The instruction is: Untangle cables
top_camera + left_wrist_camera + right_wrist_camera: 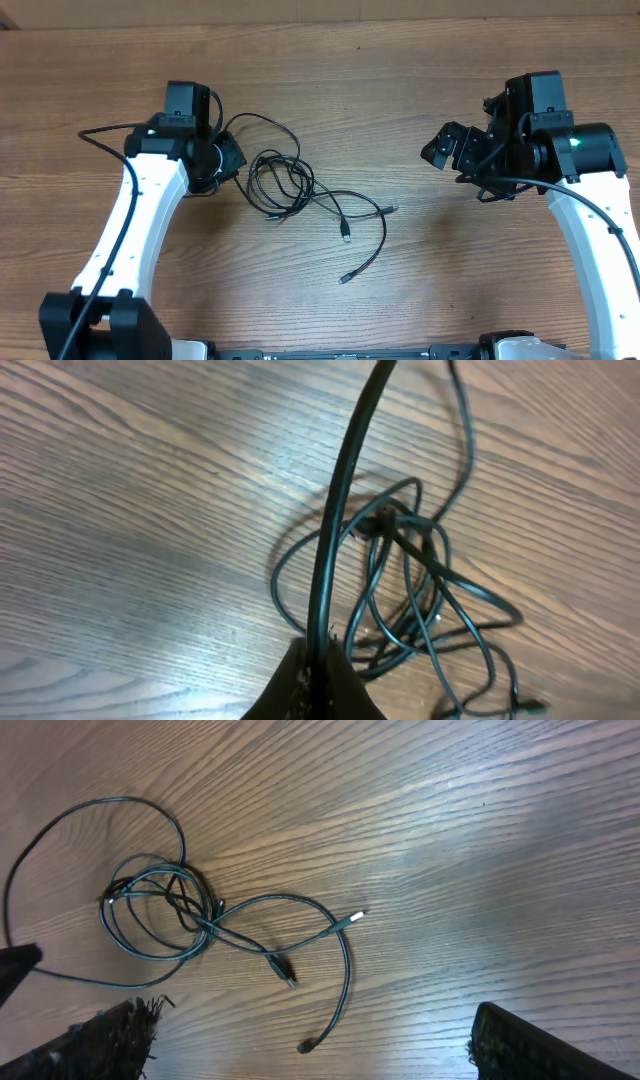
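Black, thin and smooth-skinned, the cables lie bunched in a loose nest of overlapping round loops on the table. The nest sits left of the table's middle, about halfway between the far and near edges. Three tails trail out of it toward the right edge. One ends in a silvery tip. The other two end in small dark plugs, one of them on a long hooked curve of cord.

My left hand is closed tight on one strand at the nest's left side. That strand rises from my fingertips in a smooth curve and arcs toward the far edge before dropping back into the bunch.

My right hand hovers with its fingers spread wide, nearer the right edge and well apart from the cables, gripping nothing.

Under everything, the table is warm brown wood with long streaky grain and a soft sheen.
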